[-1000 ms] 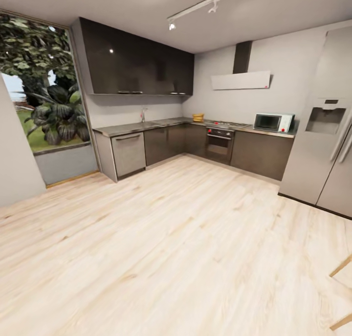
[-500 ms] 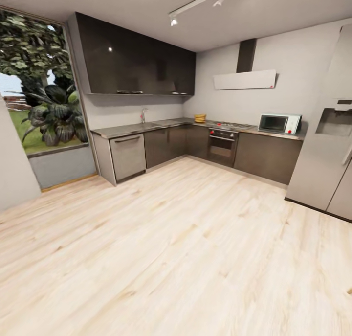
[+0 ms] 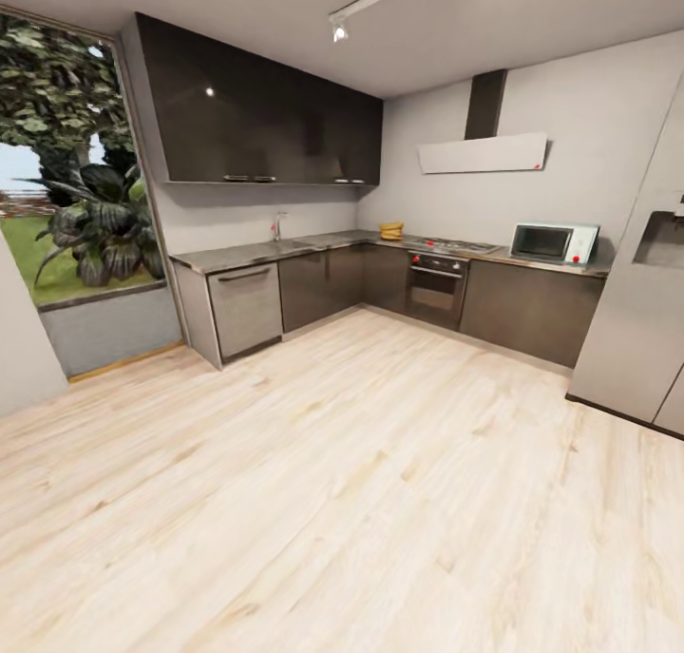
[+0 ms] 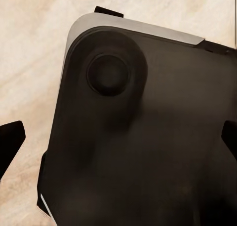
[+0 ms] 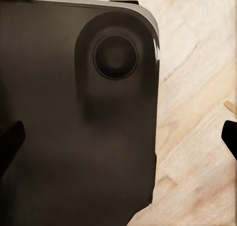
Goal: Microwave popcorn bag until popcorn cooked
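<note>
My left gripper (image 4: pixel 118 142) and my right gripper (image 5: pixel 118 137) each show two dark fingertips at opposite edges of their wrist views, spread wide apart with nothing between them; both point down over my dark base (image 4: pixel 148 152), with pale plank floor (image 3: pixel 342 482) beyond it. Task status, as I judge it: no step is complete. The popcorn bag (image 3: pixel 389 229), a small tan-yellow object, sits on the countertop (image 3: pixel 256 250) near the inner corner of the L, just beside the cooktop (image 3: pixel 454 246). The microwave (image 3: pixel 555 242) stands further along the same worktop, between the cooktop and the refrigerator (image 3: pixel 646 330), and its dark door appears shut. Remaining steps: approach, grasp the bag, open the door, load, close, heat. Clearance: the floor between me and the cabinets is open and wide. Bounding edges are the cabinet fronts under the worktop, including the dishwasher (image 3: pixel 245 306) at the near end of the left run and the built-in oven (image 3: pixel 435 287) below the cooktop, plus the refrigerator projecting at the right. The upper cabinets (image 3: pixel 266 121) overhang the left run, limiting reach height there.
</note>
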Controlling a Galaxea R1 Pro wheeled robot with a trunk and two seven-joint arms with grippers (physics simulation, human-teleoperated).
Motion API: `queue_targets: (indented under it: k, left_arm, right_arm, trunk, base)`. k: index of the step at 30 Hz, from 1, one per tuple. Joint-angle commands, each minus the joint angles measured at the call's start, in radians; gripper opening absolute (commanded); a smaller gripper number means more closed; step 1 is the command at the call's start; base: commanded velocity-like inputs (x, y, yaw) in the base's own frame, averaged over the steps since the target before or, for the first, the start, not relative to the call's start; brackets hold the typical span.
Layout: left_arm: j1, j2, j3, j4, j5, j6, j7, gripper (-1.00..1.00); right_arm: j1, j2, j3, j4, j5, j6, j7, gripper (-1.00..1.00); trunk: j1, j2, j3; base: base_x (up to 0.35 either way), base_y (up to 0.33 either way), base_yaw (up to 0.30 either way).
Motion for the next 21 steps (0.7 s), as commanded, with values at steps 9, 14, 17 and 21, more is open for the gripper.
queue_targets:
  k: [9,14,17,21]
  left_arm:
    - [0.000,0.000,0.000,0.000,0.007,-0.001,-0.004,1.00]
    - [0.000,0.000,0.000,0.000,0.007,-0.001,-0.004,1.00]
    - [0.000,0.000,0.000,0.000,0.007,-0.001,-0.004,1.00]
    - [0.000,0.000,0.000,0.000,0.007,-0.001,-0.004,1.00]
  right_arm:
    - [0.000,0.003,0.002,0.001,0.001,-0.004,-0.001,1.00]
    - [0.000,0.003,0.002,0.001,0.000,-0.002,-0.001,1.00]
    - [0.000,0.002,0.002,0.001,0.001,-0.003,-0.001,1.00]
    - [0.000,0.003,0.001,0.001,0.003,-0.006,-0.001,1.00]
  trunk:
    - [0.001,0.000,-0.001]
    - [0.001,0.000,-0.001]
    - [0.001,0.000,-0.001]
    - [0.001,0.000,-0.001]
  base:
    - [0.325,0.000,0.000]
    - [0.325,0.000,0.000]
    - [0.325,0.000,0.000]
    - [0.325,0.000,0.000]
